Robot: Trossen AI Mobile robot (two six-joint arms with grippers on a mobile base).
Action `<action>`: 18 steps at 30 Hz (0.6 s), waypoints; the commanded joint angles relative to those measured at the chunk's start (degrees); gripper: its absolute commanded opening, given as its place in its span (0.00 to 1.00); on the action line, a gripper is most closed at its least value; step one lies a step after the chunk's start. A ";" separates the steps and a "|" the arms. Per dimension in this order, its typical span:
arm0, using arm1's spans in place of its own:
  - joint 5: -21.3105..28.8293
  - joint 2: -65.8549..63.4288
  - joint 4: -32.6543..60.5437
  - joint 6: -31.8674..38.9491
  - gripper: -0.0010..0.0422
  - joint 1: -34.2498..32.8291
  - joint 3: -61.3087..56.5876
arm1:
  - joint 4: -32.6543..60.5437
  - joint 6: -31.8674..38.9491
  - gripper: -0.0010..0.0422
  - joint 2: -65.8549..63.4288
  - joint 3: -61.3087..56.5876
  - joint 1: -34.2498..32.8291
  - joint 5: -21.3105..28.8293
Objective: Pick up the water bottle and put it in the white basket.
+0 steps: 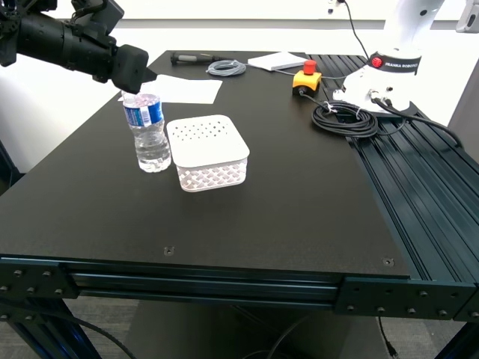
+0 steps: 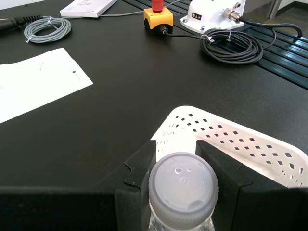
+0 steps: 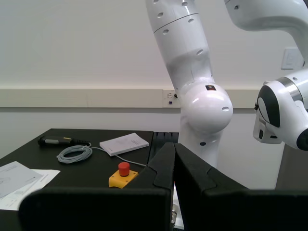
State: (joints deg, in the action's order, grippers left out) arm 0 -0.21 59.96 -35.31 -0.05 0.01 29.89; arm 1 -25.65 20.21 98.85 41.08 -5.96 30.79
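The water bottle (image 1: pixel 150 134) stands upright on the black table (image 1: pixel 284 187), close beside the white basket (image 1: pixel 207 149), on the exterior view's left of it. My first gripper (image 1: pixel 135 86) is at the bottle's top. In the first wrist view its black fingers (image 2: pixel 140 168) sit tight on both sides of the white cap (image 2: pixel 183 190), with the basket's (image 2: pixel 231 139) dotted face just beyond. My second gripper (image 3: pixel 174 149) is shut and empty, held up in the air; it does not show in the exterior view.
White paper sheets (image 1: pixel 183 88) and a grey cable coil (image 1: pixel 226 68) lie behind the bottle. A yellow box with a red button (image 1: pixel 307 78), a black cable coil (image 1: pixel 344 120) and a white robot arm's base (image 1: pixel 382 82) stand at the back right.
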 commanded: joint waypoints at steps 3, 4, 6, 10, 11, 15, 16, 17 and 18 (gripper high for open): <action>-0.02 -0.02 -0.20 0.00 0.02 0.04 0.07 | 1.09 0.31 0.02 -1.09 1.97 -0.02 -0.35; -0.02 -0.02 -0.20 0.00 0.02 0.04 0.07 | 1.11 0.26 0.02 -2.10 3.04 -0.02 -0.33; -0.02 -0.02 -0.20 0.00 0.02 0.04 0.07 | 1.20 -0.39 0.02 -4.63 5.66 -0.02 -0.31; -0.02 -0.02 -0.20 0.00 0.02 0.04 0.07 | 9.18 -1.79 0.02 -8.50 15.08 -0.09 1.97; -0.02 -0.02 -0.20 0.00 0.02 0.04 0.07 | 12.66 -2.25 0.02 -8.50 17.73 -0.13 3.02; -0.02 -0.02 -0.20 0.00 0.02 0.04 0.07 | 22.12 -2.23 0.02 -8.11 23.45 -1.99 3.30; -0.02 -0.02 -0.17 0.00 0.02 0.04 0.07 | 22.32 -2.23 0.02 -8.11 23.54 -2.99 3.78; -0.02 -0.02 -0.20 0.00 0.02 0.04 0.07 | 22.56 -1.77 0.02 -8.11 23.50 -4.35 4.92; -0.02 -0.02 -0.17 0.00 0.02 0.04 0.07 | 23.08 -1.05 0.02 -8.11 23.43 -5.55 4.94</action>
State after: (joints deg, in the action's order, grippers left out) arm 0 -0.23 59.96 -35.31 -0.05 0.01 29.89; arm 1 -3.03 18.28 90.78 64.58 -10.46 34.87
